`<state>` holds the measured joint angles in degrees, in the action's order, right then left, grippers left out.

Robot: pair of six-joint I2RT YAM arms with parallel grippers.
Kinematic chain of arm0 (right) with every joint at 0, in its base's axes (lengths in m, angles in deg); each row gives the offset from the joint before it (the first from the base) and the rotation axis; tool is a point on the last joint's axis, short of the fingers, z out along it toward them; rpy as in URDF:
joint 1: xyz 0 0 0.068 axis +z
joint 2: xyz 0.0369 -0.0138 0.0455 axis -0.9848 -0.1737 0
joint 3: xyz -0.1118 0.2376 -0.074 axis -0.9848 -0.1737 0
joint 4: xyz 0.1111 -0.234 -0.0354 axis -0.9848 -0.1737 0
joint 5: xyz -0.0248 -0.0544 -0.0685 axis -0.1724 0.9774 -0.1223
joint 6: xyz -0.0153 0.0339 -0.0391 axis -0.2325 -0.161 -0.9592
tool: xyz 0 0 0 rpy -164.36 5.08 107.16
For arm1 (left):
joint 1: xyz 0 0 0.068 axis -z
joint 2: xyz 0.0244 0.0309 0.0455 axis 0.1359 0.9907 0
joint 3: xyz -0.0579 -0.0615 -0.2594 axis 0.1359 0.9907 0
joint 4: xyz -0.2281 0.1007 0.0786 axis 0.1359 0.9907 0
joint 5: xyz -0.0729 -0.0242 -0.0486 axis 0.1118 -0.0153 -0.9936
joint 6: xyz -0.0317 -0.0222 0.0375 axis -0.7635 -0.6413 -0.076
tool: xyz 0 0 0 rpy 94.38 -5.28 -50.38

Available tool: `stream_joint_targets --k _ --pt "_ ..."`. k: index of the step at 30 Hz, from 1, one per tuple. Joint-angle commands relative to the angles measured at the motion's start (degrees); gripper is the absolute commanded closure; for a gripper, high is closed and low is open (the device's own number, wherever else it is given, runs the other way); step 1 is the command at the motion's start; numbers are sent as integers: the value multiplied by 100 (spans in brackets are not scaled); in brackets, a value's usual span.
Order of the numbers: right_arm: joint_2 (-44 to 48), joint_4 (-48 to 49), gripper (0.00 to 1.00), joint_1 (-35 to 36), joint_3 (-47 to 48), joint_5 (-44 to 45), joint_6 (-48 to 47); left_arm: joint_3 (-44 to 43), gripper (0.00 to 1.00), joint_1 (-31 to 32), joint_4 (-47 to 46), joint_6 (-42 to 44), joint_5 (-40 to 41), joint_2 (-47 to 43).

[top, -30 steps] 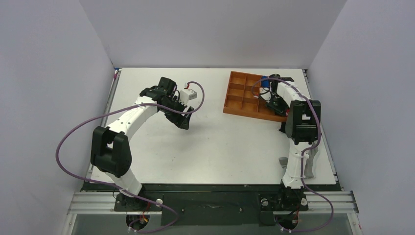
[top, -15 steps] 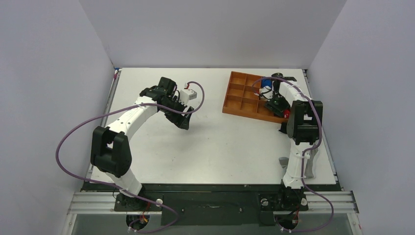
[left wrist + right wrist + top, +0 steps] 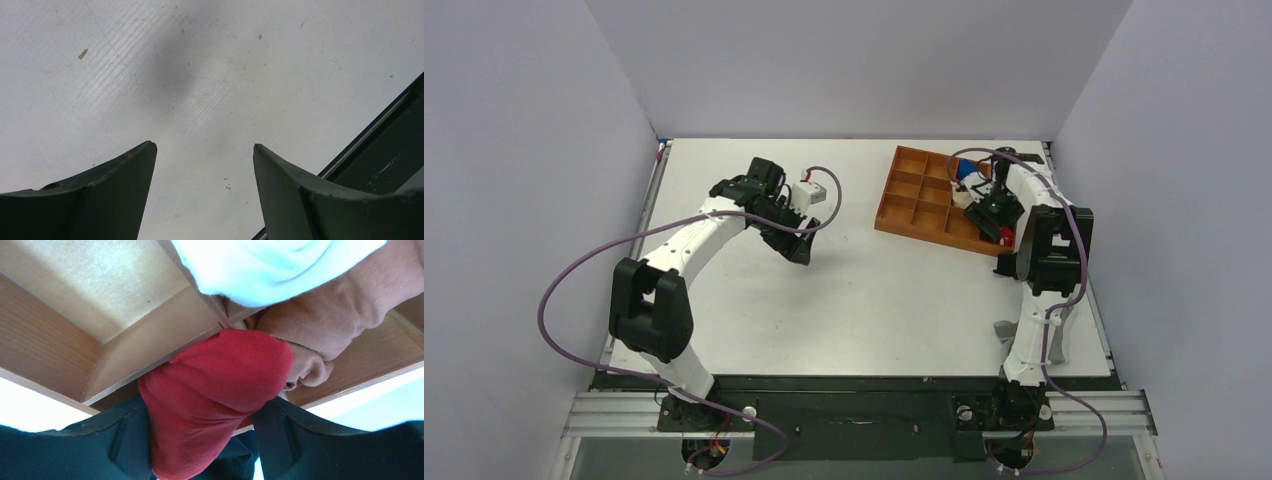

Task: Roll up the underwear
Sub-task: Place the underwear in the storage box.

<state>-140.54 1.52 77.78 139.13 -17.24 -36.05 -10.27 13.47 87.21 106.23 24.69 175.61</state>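
Sitting at the near right corner of the wooden tray [image 3: 886, 205], the underwear [image 3: 1007, 237] shows in the overhead view only as a small red patch just beside the right gripper [image 3: 996, 225]. The tray itself lies slightly askew toward the far right corner of the white table [image 3: 874, 310]. From the right wrist camera the underwear [image 3: 215, 390] is a rounded, bundled mass of bright red fabric that fills the gap in the right gripper [image 3: 202, 407]. One dark finger [image 3: 125, 440] stands on each side of it, set wide. The fabric meets both of them, but whether they press it or merely flank it cannot be told. The bundle rests against a wooden divider of the tray [image 3: 165, 315]. A tan cloth [image 3: 340, 305] touches its far side, and a white cloth [image 3: 260, 265] lies beyond that; no trim or lettering shows on the red fabric from here. The left gripper [image 3: 802, 250] hangs over the table nearer its far left part, well apart from the tray. In its own camera the left gripper [image 3: 205, 147] has its jaws spread, with only the bare, lightly speckled table [image 3: 225, 65] between them.
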Motion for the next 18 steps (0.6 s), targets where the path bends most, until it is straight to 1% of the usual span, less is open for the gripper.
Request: stream_joint_targets --k 1,18 --pt "11 -341 40 -65 233 -801 394 -86 32 -27 -54 14 -60 -167" --pt "284 -566 39 -154 444 -1021 533 -110 32 -27 -30 36 -75 -135"
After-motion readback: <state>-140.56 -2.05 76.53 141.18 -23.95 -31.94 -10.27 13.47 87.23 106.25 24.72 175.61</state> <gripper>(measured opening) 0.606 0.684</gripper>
